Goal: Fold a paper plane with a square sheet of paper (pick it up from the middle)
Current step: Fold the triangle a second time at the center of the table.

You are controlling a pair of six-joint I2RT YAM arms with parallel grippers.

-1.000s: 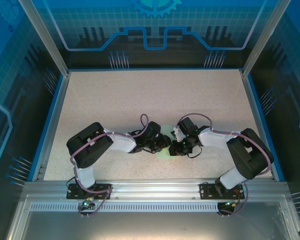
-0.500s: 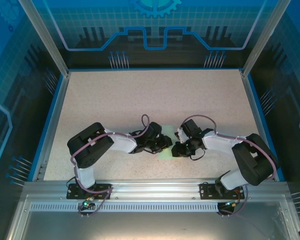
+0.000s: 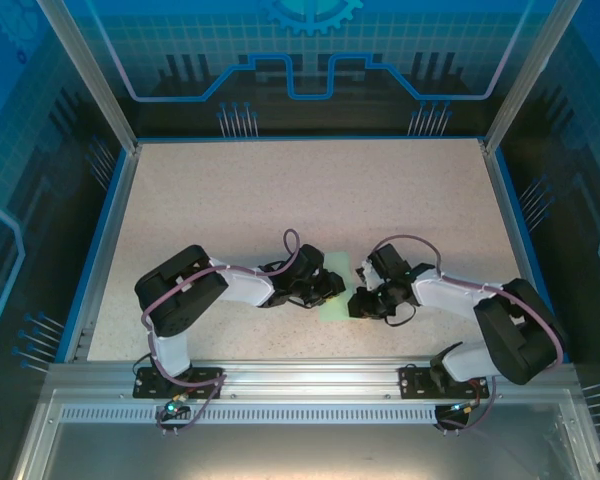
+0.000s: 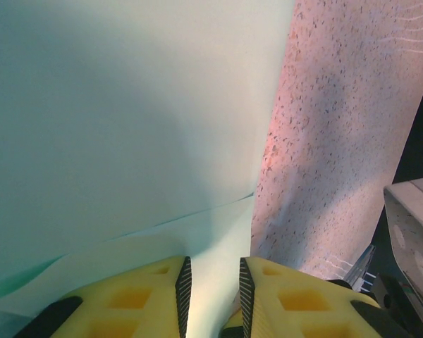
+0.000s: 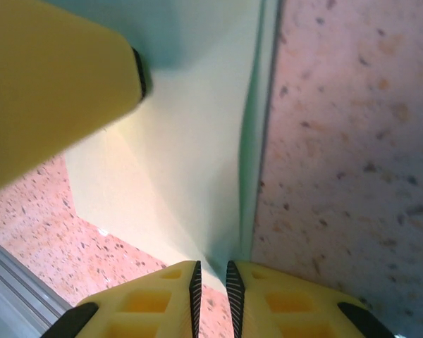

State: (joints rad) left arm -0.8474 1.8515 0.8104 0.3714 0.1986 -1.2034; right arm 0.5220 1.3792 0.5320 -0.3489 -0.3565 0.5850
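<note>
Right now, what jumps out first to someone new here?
The left gripper and right gripper meet almost tip to tip at the near middle of the table, over the pale mint-green sheet of paper. Close up, yellow fingers stand narrowly apart on its folded layers.

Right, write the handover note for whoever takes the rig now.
Left gripper: jaws nearly together, low over the paper; I can't tell if it grips.
Right gripper: part open at a raised folded edge of the paper.
Paper: on the table, near half, between the two grippers.
Done: at least one fold is in; a layered edge shows in the left wrist view.
Left: no pointed dart shape yet; the other folds remain.
</note>
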